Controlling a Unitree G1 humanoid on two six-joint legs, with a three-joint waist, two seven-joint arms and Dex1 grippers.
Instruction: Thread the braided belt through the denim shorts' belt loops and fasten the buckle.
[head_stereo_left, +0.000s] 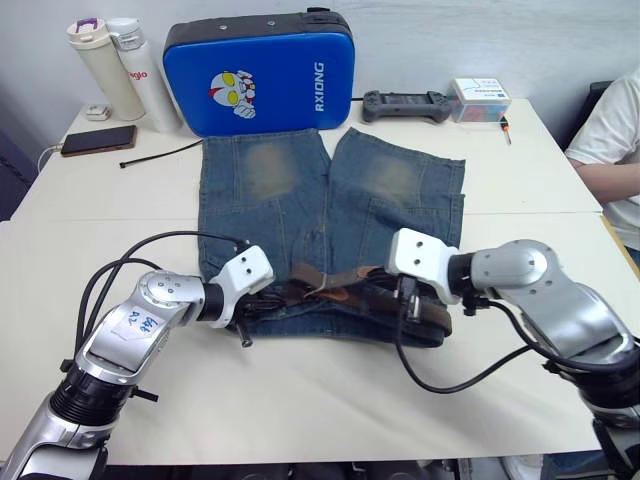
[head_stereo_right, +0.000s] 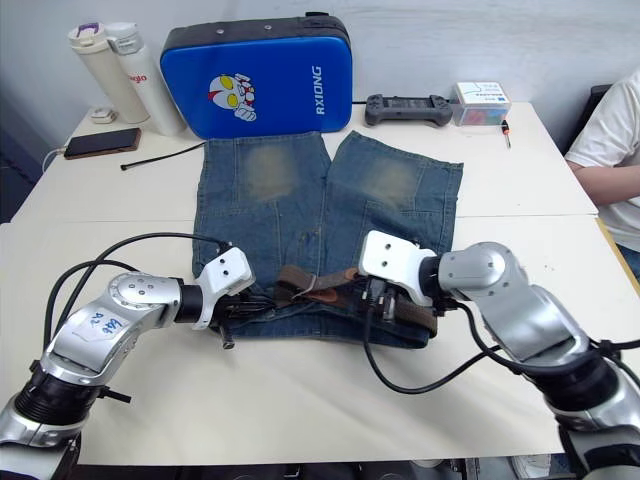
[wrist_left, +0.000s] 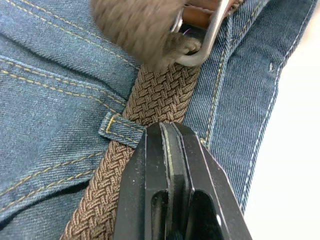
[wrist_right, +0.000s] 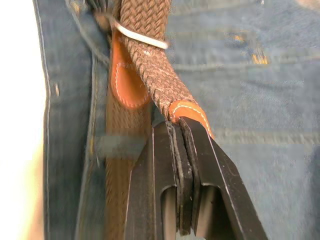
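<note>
The denim shorts (head_stereo_left: 300, 190) lie flat on the white table (head_stereo_left: 330, 400), waistband toward me. The braided belt (head_stereo_left: 345, 292) runs along that waistband. Under one belt loop (wrist_left: 117, 129) the dark weave passes and goes on to the silver buckle (wrist_left: 210, 45). My left gripper (wrist_left: 167, 127) is shut at the waistband's left part, its tips resting on top of the belt just past that loop. My right gripper (wrist_right: 176, 125) is shut on the belt's tan leather tip (wrist_right: 187, 111), right of centre. The strap behind the tip passes through the buckle's frame (wrist_right: 142, 37).
A blue padded case (head_stereo_left: 260, 75) stands behind the shorts. Two bottles (head_stereo_left: 125, 70), a phone (head_stereo_left: 98, 140) and a black cable tie (head_stereo_left: 160, 155) are at the back left. A game controller (head_stereo_left: 405, 105) and a small box (head_stereo_left: 480, 98) sit back right. A person (head_stereo_left: 615, 140) sits at the right edge.
</note>
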